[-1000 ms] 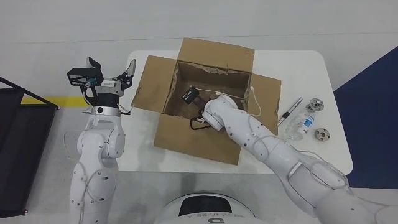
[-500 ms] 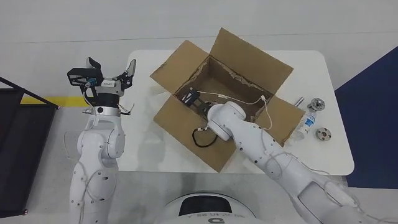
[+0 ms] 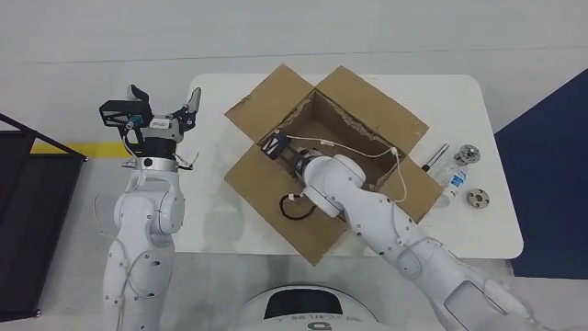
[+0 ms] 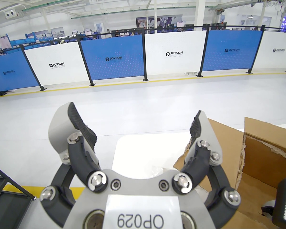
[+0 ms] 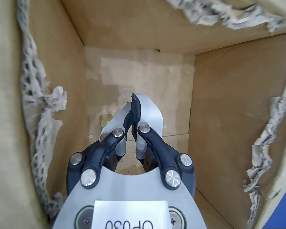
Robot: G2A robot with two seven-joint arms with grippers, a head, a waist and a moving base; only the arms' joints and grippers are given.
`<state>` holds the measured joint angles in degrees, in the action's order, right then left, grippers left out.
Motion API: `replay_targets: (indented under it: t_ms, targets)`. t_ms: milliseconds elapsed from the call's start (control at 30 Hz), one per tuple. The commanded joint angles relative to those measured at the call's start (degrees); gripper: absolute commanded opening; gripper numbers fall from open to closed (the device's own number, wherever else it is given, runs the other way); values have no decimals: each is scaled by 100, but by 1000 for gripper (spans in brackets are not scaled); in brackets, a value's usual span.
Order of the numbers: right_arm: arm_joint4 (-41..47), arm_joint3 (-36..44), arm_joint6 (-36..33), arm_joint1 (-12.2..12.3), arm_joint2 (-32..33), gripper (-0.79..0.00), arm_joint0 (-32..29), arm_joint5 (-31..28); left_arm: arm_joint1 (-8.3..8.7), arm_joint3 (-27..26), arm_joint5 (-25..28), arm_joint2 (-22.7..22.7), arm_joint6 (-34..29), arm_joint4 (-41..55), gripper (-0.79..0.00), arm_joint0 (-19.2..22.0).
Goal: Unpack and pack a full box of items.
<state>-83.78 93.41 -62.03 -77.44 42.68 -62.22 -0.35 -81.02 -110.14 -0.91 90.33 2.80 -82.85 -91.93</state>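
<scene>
Now, box: a brown cardboard box (image 3: 367, 101) with all four flaps folded out sits at the middle of the white bench (image 3: 459, 101), turned at a slant to the bench's edges, one corner toward the far edge.
Box inside: the right wrist view shows bare cardboard walls (image 5: 228, 84), a floor with pale patches, and torn, ragged paper along the rims. A small yellowish bit lies on the floor just beside the fingers; what it is cannot be told.
Right pincer: the right pincer (image 5: 134, 103) is down inside the box, pointing at its floor, with the black pads pressed together and nothing between them. In the top view its arm crosses the box's near flap from the bench's near right corner.
Left pincer: the left pincer (image 4: 135, 110) hangs off the bench's left edge, near the far left corner, over the grey floor (image 3: 92, 18). Its fingers (image 4: 81, 125) stand wide apart and carry nothing. The box's left flap (image 4: 259, 144) is near it but not touching.
Right edge of bench: a clear plastic bottle with a blue label (image 3: 452, 181) lies just beside the box's right flap. A slim silver rod (image 3: 430, 161) lies next to it, and two small round metal parts (image 3: 467, 155) (image 3: 476, 198) rest nearer the right edge, apart from each other.
Beside the bench: a black rack (image 3: 28, 193) stands on the floor, well apart from the left edge.
</scene>
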Motion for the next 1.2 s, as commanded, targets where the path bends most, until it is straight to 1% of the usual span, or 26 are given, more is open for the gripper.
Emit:
replay_targets:
  t_ms: [0,233,267,300,333,367,1167]
  targets:
    - [-32,175,85,33,158,-785,-122,25,0,0,0,0,0,0,0,0]
    - [21,720,269,169,752,-785,-580,-170,0,0,0,0,0,0,0,0]
    - [67,769,269,184,834,-739,-626,-219,0,0,0,0,0,0,0,0]
    - [152,807,270,195,917,-557,-662,-269,0,0,0,0,0,0,0,0]
    - [291,820,246,204,999,-409,-684,-351,0,0,0,0,0,0,0,0]
    - [371,821,215,210,1049,0,-685,-421,0,0,0,0,0,0,0,0]
    - [371,821,215,210,1049,0,-685,-421,0,0,0,0,0,0,0,0]
